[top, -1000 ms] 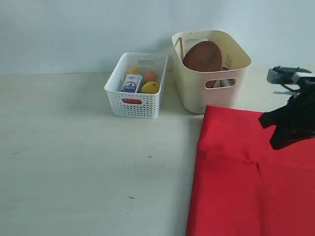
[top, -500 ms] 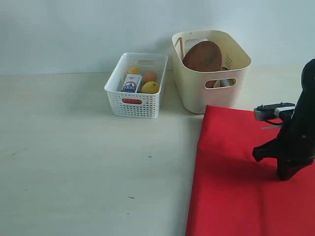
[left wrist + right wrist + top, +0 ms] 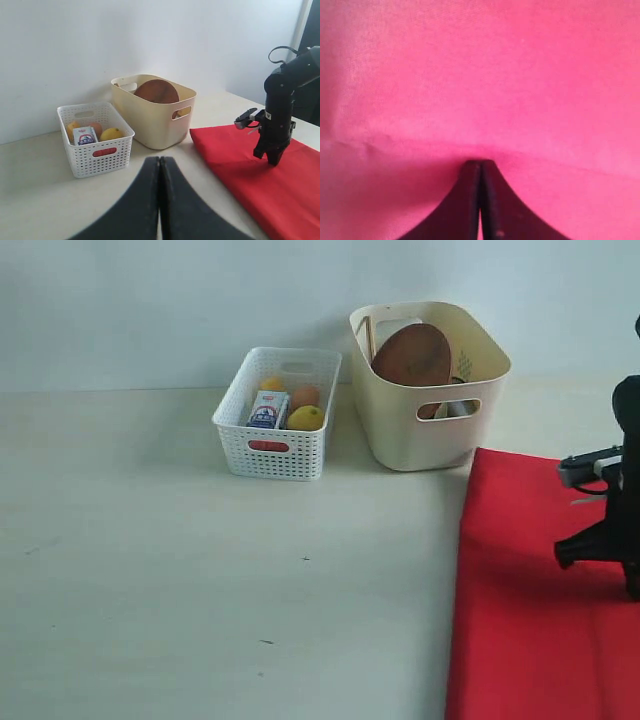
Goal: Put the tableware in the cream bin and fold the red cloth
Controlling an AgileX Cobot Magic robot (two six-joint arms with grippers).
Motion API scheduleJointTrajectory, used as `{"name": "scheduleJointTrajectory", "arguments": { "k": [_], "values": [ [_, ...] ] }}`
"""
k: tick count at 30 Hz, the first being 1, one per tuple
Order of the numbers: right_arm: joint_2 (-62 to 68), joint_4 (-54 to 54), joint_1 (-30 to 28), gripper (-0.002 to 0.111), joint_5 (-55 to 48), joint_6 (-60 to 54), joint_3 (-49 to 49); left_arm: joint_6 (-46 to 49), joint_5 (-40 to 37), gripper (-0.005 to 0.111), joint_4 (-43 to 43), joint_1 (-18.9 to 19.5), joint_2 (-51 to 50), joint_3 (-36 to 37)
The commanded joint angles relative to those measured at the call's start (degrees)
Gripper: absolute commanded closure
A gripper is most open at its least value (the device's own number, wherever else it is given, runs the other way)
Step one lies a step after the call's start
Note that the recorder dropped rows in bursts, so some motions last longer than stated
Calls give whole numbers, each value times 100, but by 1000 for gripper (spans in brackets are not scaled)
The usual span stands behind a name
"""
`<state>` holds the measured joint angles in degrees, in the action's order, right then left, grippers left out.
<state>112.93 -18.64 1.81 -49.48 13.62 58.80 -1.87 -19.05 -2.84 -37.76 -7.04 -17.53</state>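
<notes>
The red cloth (image 3: 530,590) lies flat on the right of the table, in front of the cream bin (image 3: 400,440). A round brown plate (image 3: 412,355) leans inside the bin, and the rest of the tableware is mostly hidden by its walls. My right gripper (image 3: 632,585) is shut and points down, its tips pressing on the cloth (image 3: 480,75); nothing shows between the fingers (image 3: 480,162). My left gripper (image 3: 160,159) is shut and empty, hanging above bare table in front of the bin (image 3: 150,130). It does not show in the exterior view.
A white lattice basket (image 3: 270,450) with food items stands left of the cream bin, near the back wall. Bare tabletop (image 3: 200,590) stretches across the left and centre. The cloth runs off the exterior view's right and front edges.
The right arm came down onto the cloth and then moved right. The cloth slid right with it, so its left edge now lies further from the table's middle. The fold crease is still there.
</notes>
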Motion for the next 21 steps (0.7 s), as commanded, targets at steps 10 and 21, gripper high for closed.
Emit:
{"name": "scheduleJointTrajectory", "arguments": {
  "k": [10, 21],
  "values": [
    [237, -113, -915, 108, 542, -187, 3, -32, 81, 107, -2, 10, 42, 20],
    [-493, 355, -1121, 108, -70, -145, 38, -20, 81, 107, -2, 10, 70, 20]
  ]
}}
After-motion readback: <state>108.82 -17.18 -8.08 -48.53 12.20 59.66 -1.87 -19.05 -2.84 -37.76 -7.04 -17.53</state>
